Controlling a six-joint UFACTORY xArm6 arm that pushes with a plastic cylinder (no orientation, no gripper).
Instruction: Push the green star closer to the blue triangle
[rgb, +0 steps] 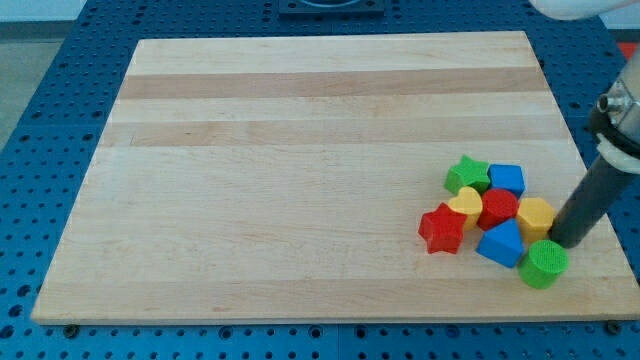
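Green star (466, 173) at cluster's top-left, well apart from my tip (567, 241); tip beside green cylinder (544, 263), right of blue triangle (502, 243); bare rod, grasping nothing.

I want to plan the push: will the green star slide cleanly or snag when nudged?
The green star looks rigid and flat-based, so it should probably slide on the smooth wooden board, not roll. Its points touch the blue block and yellow block, so it may snag and twist. My tip sits at the cluster's right.

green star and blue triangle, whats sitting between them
In the camera view, the red block lies between the green star and the blue triangle, with the yellow block just beside that line.
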